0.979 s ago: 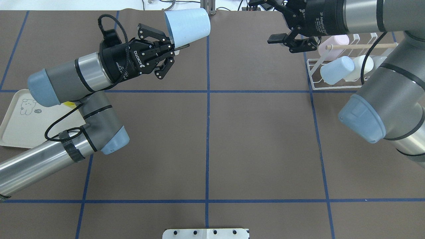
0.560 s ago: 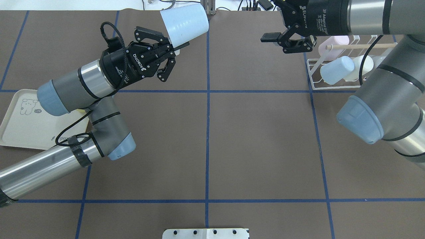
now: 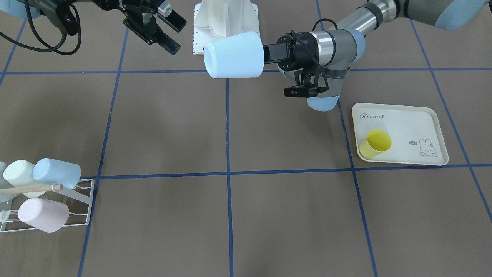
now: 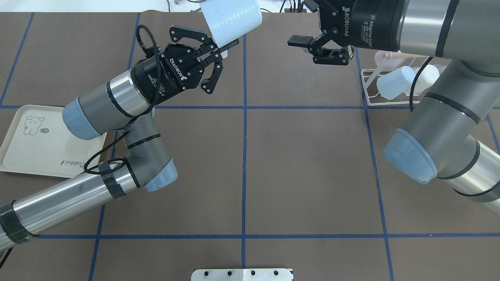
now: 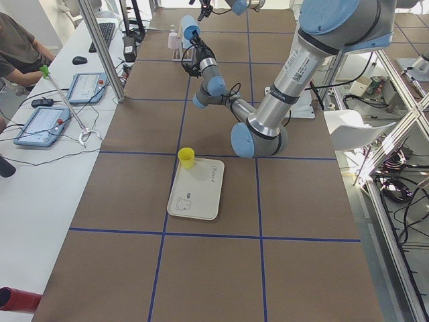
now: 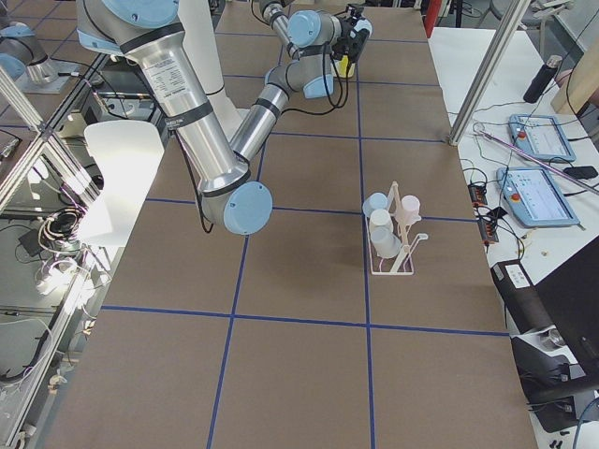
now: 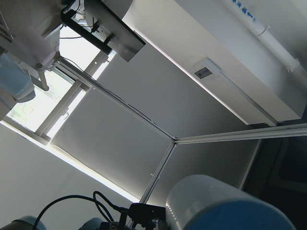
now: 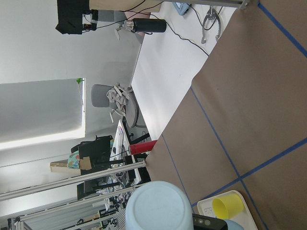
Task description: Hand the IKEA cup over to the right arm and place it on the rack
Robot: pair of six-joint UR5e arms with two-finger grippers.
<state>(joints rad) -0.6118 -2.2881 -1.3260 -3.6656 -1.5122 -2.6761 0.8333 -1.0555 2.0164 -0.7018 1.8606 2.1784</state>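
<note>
My left pincer (image 4: 223,46) is clamped on the rim of the pale blue cup (image 4: 232,20), held aloft; the frame edge cuts off its base. My right pincer (image 4: 317,48) gapes apart nearby. My right arm (image 4: 441,117) half hides the rack (image 4: 366,86).

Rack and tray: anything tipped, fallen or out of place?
Nothing stands out: the rack stands upright with cups on its prongs, and the yellow cup is upright at the tray corner.
</note>
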